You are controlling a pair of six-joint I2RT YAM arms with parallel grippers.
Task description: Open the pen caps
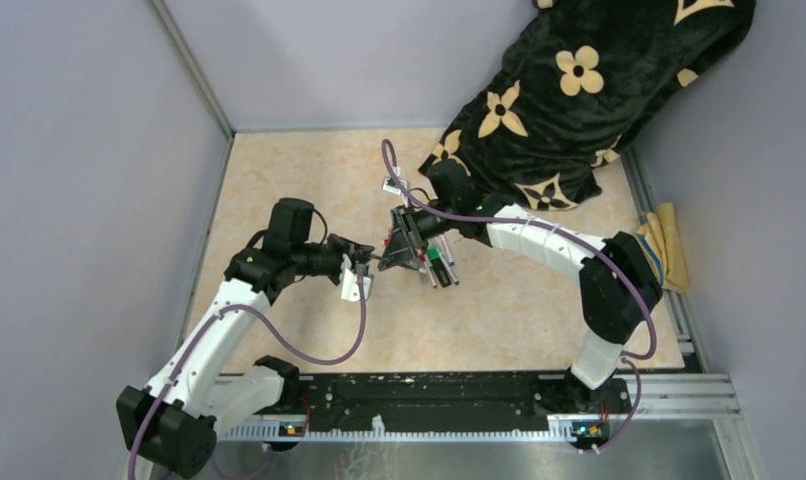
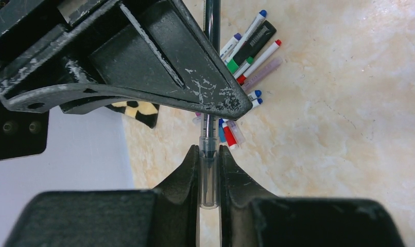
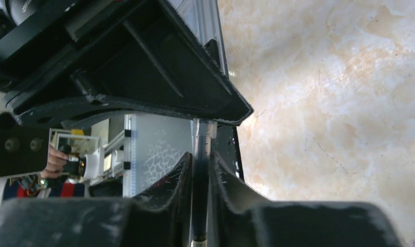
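I'm looking at a pale marbled surface [image 1: 519, 320] with grey walls around it and a big black plush cloth patterned with cream flowers [image 1: 579, 90] heaped in the far right corner. The two white-and-black arms reach in and meet over the middle, the left arm [image 1: 209, 340] from one side and the right arm [image 1: 539, 240] from the other.

The left fingers [image 2: 182, 177] are pressed tight on the clear plastic end [image 2: 209, 180] of a thin dark stick [image 2: 211, 31], which runs straight across into the other gripper. The right fingers [image 3: 231, 185] sit close on either side of the stick's dark length. I can't tell whether they press it or only flank it.

Just beyond the two grippers, the short white and grey marker pens [image 2: 249, 51] lie in a loose pile on the surface. Small red, blue and purple pen caps [image 2: 278, 42] are on their tips.
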